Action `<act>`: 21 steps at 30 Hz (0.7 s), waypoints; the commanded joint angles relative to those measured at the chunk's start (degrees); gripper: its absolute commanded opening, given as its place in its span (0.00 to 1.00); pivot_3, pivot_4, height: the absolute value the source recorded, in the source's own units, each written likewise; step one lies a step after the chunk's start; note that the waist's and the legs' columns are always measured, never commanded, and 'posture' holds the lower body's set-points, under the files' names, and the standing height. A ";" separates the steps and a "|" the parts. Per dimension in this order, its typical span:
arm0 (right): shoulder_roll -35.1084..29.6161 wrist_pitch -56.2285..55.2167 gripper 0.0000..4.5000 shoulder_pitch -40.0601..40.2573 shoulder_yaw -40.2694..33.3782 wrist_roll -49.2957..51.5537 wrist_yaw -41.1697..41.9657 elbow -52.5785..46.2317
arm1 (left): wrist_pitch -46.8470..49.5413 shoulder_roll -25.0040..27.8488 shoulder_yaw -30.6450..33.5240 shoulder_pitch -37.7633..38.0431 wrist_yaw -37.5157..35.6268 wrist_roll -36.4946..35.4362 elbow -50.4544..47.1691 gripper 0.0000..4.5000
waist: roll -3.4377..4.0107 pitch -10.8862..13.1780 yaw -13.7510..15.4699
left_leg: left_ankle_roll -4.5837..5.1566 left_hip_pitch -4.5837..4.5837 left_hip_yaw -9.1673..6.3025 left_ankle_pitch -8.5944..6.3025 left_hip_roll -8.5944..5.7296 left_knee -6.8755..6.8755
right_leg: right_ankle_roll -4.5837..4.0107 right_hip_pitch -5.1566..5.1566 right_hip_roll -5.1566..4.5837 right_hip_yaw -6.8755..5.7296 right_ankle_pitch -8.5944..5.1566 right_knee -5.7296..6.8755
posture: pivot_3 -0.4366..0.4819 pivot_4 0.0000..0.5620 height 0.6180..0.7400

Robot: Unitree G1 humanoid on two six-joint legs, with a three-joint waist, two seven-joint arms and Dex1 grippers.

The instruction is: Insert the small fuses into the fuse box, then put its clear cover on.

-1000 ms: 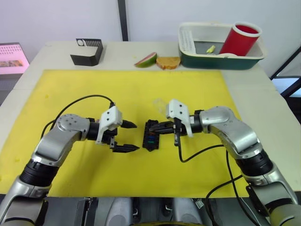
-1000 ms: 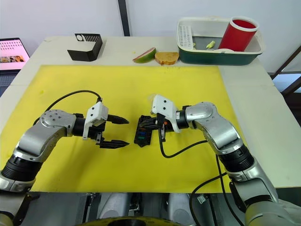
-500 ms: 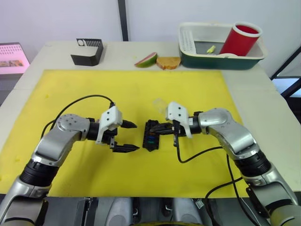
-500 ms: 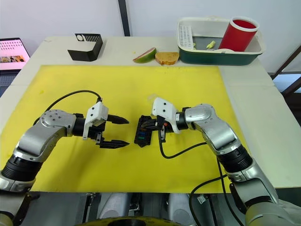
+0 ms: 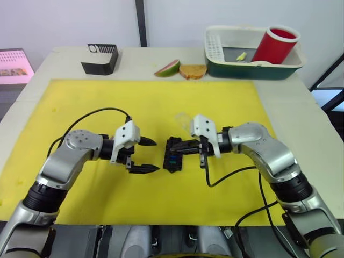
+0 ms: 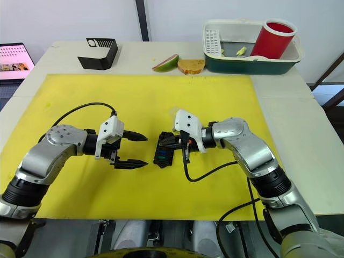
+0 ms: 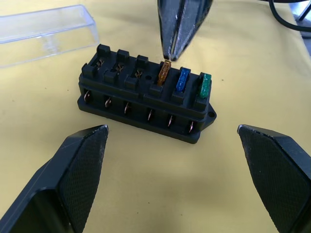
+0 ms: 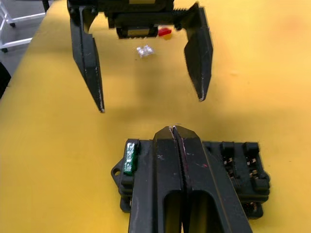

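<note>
The fuse box (image 7: 146,104) sits mid-mat (image 5: 80,97) between the two arms, long side toward the left gripper (image 5: 146,156). The right gripper (image 7: 181,46) comes at it from the far side with its fingers pinched together, tips on an amber fuse (image 7: 164,73) standing in the fourth slot, probably pressing it home; a blue fuse (image 7: 182,79) and a green fuse (image 7: 204,85) already sit in the two slots beside it. The left gripper hangs just short of the box with its fingers spread wide and empty, seemingly placed to steady the box or wait its turn. Three slots in that row are bare, so the task looks about half done. The cover (image 7: 46,34) lies on the mat just behind the box, apart from it. A red fuse (image 8: 164,32) and a clear fuse (image 8: 145,51) lie loose on the mat behind the left gripper. The mat is open all round, its edges far off.
</note>
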 commanded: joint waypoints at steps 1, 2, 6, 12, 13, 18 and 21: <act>-0.33 -1.62 0.01 0.01 0.34 -0.71 0.00 -0.56 | -0.30 -0.02 1.19 -0.90 0.28 -0.60 -0.90 1.00 | 0.00 0.00 0.00 | 0.00 0.00 0.00 0.00 0.00 0.00 | 0.00 0.00 0.00 0.00 0.00 0.00 | 0.48 0.27 1.00; -0.38 -1.90 0.01 0.09 0.53 -0.98 0.06 -0.37 | -0.25 0.03 1.21 -0.86 0.29 -0.63 -1.02 1.00 | 0.00 0.00 -0.01 | 0.00 0.00 0.00 0.00 0.00 0.00 | 0.00 0.00 0.00 0.00 0.00 0.00 | 0.48 0.27 1.00; -0.11 -2.96 0.01 -0.07 1.10 -1.84 -0.04 0.89 | -0.16 0.14 1.27 -0.78 0.26 -0.72 -1.19 1.00 | 0.00 0.00 -0.02 | 0.00 0.00 0.00 0.00 0.00 0.00 | 0.00 0.00 0.00 0.00 0.00 0.00 | 0.48 0.27 1.00; -0.15 -4.82 0.01 -0.05 2.23 -3.75 -0.09 2.88 | 0.08 0.59 1.33 -0.35 -0.15 -0.97 -1.74 1.00 | 0.00 0.00 -0.01 | 0.00 0.00 0.00 0.00 0.00 0.00 | 0.00 0.00 0.00 0.00 0.00 0.00 | 0.48 0.27 1.00; -0.17 -5.17 0.01 -0.02 2.35 -4.10 -0.10 3.16 | 0.09 0.63 1.35 -0.30 -0.21 -1.01 -1.80 1.00 | 0.00 0.00 -0.01 | 0.00 0.00 0.00 0.00 0.00 0.00 | 0.00 0.00 0.00 0.00 0.00 0.00 | 0.48 0.27 1.00; -0.62 -6.35 0.01 -0.04 3.10 -5.49 0.50 4.23 | 0.21 0.80 1.23 -0.15 -0.67 -1.26 -2.09 1.00 | 0.00 0.00 -0.01 | 0.00 0.01 0.00 0.00 0.00 0.00 | 0.00 0.01 0.00 0.00 0.00 0.00 | 0.48 0.27 1.00; -0.45 -6.47 0.01 -0.02 3.93 -6.66 0.30 5.09 | 0.23 0.85 1.22 0.01 -0.92 -1.73 -2.42 1.00 | 0.00 0.00 -0.02 | 0.00 0.03 0.00 0.00 0.00 0.00 | 0.00 0.02 0.00 0.00 0.00 0.00 | 0.48 0.27 1.00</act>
